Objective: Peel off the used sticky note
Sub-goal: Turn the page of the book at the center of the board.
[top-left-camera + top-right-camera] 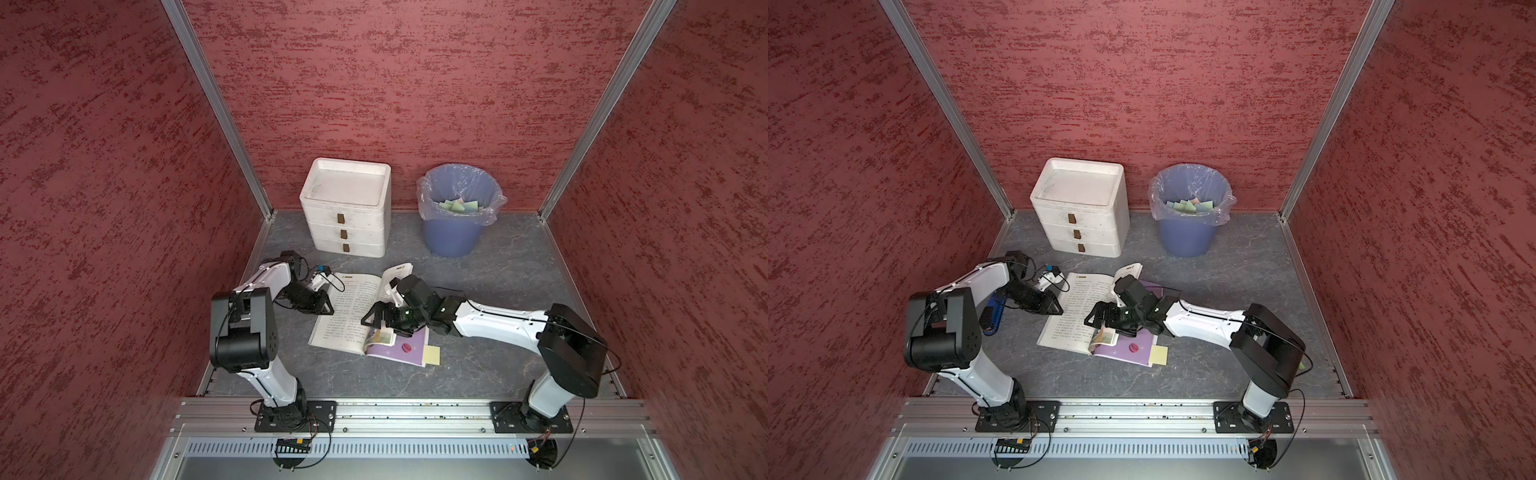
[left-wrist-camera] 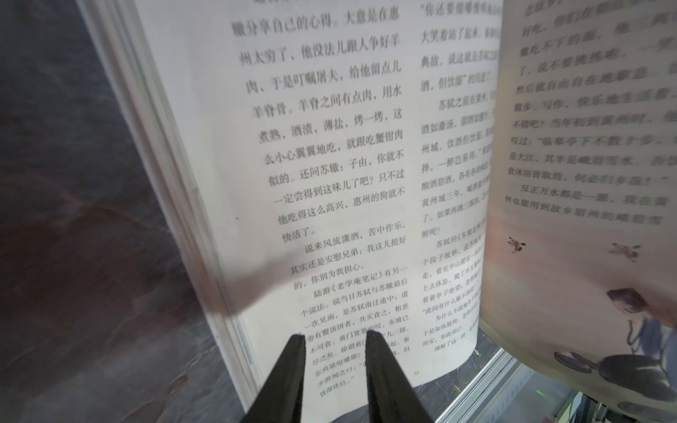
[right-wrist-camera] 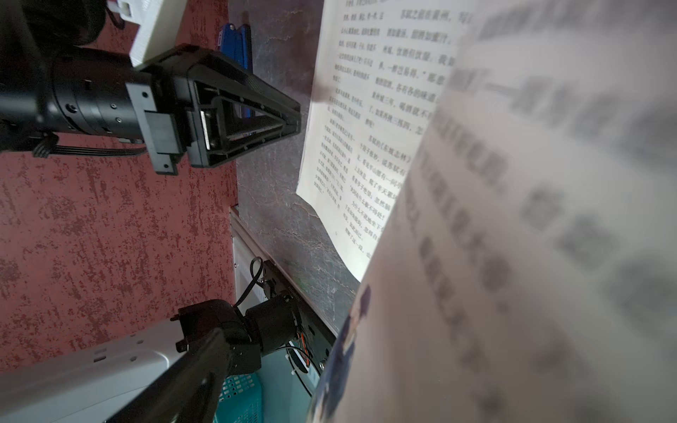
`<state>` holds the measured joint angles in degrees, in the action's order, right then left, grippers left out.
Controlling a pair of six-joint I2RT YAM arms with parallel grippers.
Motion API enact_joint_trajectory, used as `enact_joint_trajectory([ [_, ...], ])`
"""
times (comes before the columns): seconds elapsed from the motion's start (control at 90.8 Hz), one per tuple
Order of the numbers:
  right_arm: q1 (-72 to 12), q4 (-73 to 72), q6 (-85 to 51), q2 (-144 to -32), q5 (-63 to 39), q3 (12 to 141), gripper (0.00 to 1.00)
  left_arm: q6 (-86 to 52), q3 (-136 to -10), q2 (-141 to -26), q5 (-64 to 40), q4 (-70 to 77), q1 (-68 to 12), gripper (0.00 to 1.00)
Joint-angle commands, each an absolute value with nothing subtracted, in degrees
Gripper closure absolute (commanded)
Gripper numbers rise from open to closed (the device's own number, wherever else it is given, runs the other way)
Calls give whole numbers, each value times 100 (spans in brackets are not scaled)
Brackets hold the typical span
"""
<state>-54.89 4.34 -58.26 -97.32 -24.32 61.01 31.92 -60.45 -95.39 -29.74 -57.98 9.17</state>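
— Where's the sticky note (image 1: 431, 355)? I can't find it from here.

— Yellow, poking out from under the purple cover of the book (image 1: 349, 307), at the book's corner nearest the near right corner of the tabletop (image 1: 498, 291). Both top views show it. Neither wrist camera does.

— And the hands?

— The left hand (image 2: 334, 336) sits at the book's left margin, its fingers a narrow slit apart with only print showing between them, gripping nothing. The right hand (image 1: 372, 316) is over the middle of the book, spread wide, with a loose leaf curled up against it. I see no pinch on that leaf.

— So what worries you?

— That leaf. Nothing clamps it, so I'd guess it flops back down if the hand shifts, or it creases if the hand pushes on. Also, both hands are well apart from the note. And the note lies under the cover, so a tug there might drag the whole book or tear the note, unless the left hand really presses down, which I can't tell.

— Does the right wrist camera help?

— Hardly; a blurred page fills its right half and hides one of its own fingers. It does show the left hand from the side, plus a blue thing (image 3: 234, 36) behind it, which shows in only one top view.
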Motion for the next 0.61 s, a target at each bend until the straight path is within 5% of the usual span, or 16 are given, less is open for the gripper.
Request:
enact_joint_trajectory([
  [0.0,-5658,700,-5488,-9974,-2472,6594,2,3500,-6273,-9291,-3228,-6181,1253,69],
  [0.595,-5981,1160,-4434,-11472,-2873,8402,1,3678,-6630,-8690,-3507,-6922,1734,69],
])
